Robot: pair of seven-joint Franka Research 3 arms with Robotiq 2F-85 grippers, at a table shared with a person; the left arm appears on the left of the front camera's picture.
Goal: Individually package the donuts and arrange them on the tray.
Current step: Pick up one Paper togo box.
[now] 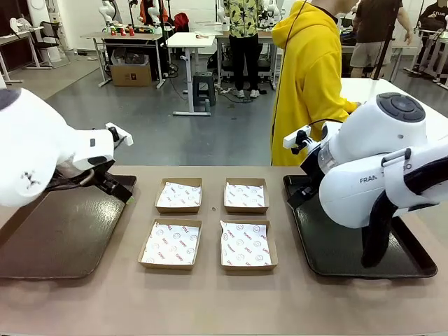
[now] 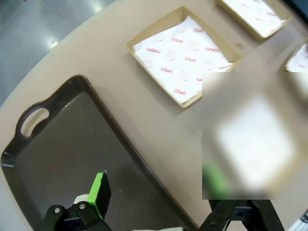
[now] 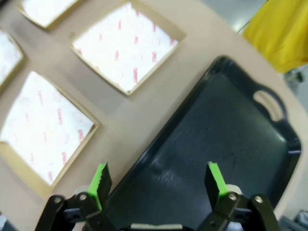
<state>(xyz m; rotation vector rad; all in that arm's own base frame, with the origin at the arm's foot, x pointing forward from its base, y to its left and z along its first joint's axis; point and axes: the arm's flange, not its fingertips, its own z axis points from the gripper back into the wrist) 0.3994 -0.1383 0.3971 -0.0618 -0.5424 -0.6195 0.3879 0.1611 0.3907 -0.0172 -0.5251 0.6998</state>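
The donuts are out of view. Two dark trays lie on the table, a left tray (image 1: 56, 231) and a right tray (image 1: 336, 245). My left gripper (image 1: 120, 192) hangs open over the left tray's (image 2: 62, 159) inner edge, with nothing between its fingers (image 2: 99, 190). My right gripper (image 3: 158, 177) is open too, and it hovers empty above the inner edge of the right tray (image 3: 226, 125).
Several shallow cardboard boxes lined with white printed paper sit in a square between the trays, for example one box (image 1: 178, 194) and another box (image 1: 246, 244). A person in a yellow hoodie (image 1: 308, 77) stands at the far side.
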